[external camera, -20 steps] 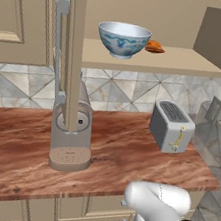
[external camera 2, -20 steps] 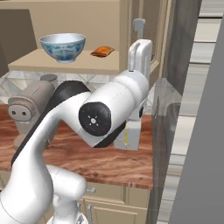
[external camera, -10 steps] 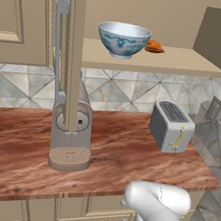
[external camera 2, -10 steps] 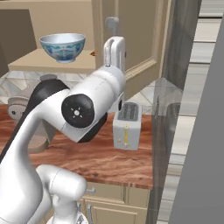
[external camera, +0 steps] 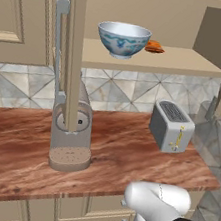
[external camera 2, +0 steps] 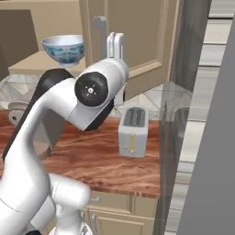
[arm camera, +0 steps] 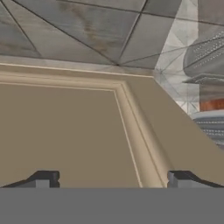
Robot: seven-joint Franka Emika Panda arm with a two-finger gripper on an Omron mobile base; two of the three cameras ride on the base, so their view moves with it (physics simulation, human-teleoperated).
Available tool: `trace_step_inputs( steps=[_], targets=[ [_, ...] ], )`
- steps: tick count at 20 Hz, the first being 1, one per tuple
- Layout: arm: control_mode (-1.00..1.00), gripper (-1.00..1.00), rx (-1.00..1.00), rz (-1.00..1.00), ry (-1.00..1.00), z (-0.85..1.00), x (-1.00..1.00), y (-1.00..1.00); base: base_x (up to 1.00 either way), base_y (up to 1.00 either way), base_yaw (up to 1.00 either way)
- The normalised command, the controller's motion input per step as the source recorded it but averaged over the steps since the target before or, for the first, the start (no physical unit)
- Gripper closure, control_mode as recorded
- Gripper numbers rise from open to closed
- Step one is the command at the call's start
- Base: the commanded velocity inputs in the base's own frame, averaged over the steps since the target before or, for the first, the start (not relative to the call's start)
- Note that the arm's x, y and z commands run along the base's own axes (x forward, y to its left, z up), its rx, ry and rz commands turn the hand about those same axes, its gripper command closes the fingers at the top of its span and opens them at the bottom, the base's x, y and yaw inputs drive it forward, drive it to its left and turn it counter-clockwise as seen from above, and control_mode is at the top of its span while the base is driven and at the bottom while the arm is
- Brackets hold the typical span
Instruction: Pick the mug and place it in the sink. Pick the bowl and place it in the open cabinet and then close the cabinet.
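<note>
Jaws (arm camera: pixel 112 179) stand wide apart and empty, facing the raised panel of the cabinet (arm camera: pixel 65 131) door. White-and-blue bowl (external camera: pixel 123 39) sits on the open cabinet's shelf, above the worktop (external camera: pixel 125 155) and its toaster (external camera: pixel 171 126).

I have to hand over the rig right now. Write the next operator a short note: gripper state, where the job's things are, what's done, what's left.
Gripper: open, holding nothing, facing the raised-panel face of the beige cabinet door.
Large white bowl with pale blue pattern: upright on the open cabinet's shelf, beside a small orange item.
Cabinet: both doors open; the silver bar handle is untouched.
Done: bowl placed in the cabinet.
Left: close the cabinet doors. Confirm the mug and sink separately.
On the wood-look counter: a silver toaster and a beige coffee machine.
</note>
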Motion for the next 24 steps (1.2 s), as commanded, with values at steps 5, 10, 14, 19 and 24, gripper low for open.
trace_step_inputs(
  steps=[5,10,14,19,24],
  targets=[
    [-1.0,-1.0,0.01,0.1,0.06,0.0,0.66,0.03,0.0,0.0,0.0],
    [-1.0,-1.0,0.04,0.1,0.04,-0.13,0.61,0.46,0.0,0.0,0.0],
    [-1.0,-1.0,0.01,0.09,0.0,-0.05,0.47,0.35,0.0,0.0,0.0],
    [-1.0,-1.0,0.01,0.09,0.0,-0.11,0.33,0.15,0.0,0.0,0.0],
    [-1.0,-1.0,0.08,0.09,0.0,-0.65,0.0,0.11,0.0,0.0,0.0]
  ],
)
